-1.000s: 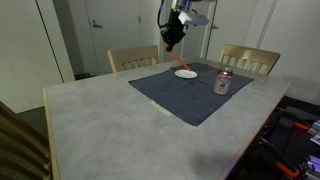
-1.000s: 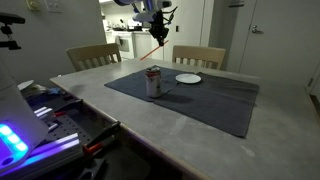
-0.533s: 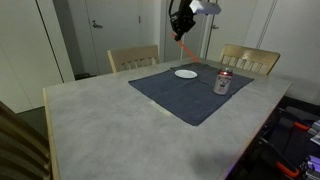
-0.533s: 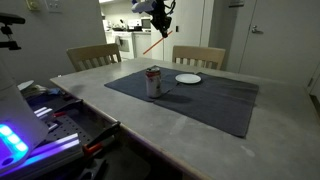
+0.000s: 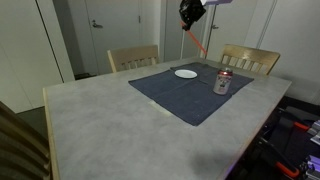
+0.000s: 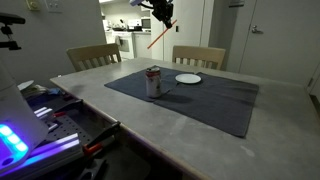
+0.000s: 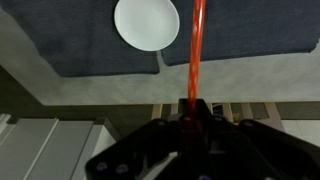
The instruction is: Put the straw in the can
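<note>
Pinching the straw (image 7: 195, 50) in the gripper (image 7: 192, 105), I hover high. I should centre its tip over the can (image 5: 223, 82), then lower slowly.

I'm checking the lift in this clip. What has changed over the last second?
The hand, shut on the straw, rose higher above the table and shifted sideways towards the side where the can stands. It carried the straw along, which hangs tilted below it. Nothing was let go. The can, the white plate and the dark mat stayed where they were.
</note>
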Motion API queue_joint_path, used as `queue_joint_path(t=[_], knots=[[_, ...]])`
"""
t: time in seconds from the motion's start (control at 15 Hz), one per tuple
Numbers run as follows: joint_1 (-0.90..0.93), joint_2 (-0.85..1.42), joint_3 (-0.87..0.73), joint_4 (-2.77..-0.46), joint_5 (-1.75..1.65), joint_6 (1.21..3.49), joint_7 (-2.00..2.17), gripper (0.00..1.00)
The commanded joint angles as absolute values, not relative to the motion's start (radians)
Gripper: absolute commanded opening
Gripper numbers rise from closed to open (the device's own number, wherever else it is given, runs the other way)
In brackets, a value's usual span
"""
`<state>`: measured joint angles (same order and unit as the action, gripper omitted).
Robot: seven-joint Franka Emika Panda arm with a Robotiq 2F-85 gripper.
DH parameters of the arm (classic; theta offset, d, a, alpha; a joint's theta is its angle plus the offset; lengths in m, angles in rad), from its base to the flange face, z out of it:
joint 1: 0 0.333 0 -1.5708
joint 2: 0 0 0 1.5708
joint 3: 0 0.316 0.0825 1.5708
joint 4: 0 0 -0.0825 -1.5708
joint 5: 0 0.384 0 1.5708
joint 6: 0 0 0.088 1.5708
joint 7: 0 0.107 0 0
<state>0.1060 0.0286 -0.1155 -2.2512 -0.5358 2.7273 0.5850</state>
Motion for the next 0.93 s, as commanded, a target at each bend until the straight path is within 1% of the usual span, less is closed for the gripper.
queue_joint_path(t=[0.0,0.13,0.27,0.33,0.4,0.87], knots=[[0.096,-0.047,-0.137,-2.311,-0.704,2.727,0.738,0.02],[0.093,-0.082,-0.145,-2.341,-0.761,2.734,0.817,0.02],[0.104,-0.119,-0.144,-2.376,-0.739,2.691,0.831,0.02],[0.104,-0.063,-0.147,-2.32,-0.734,2.72,0.815,0.02],[0.105,-0.074,-0.147,-2.33,-0.734,2.718,0.817,0.1],[0.106,-0.072,-0.147,-2.328,-0.734,2.718,0.817,0.1]])
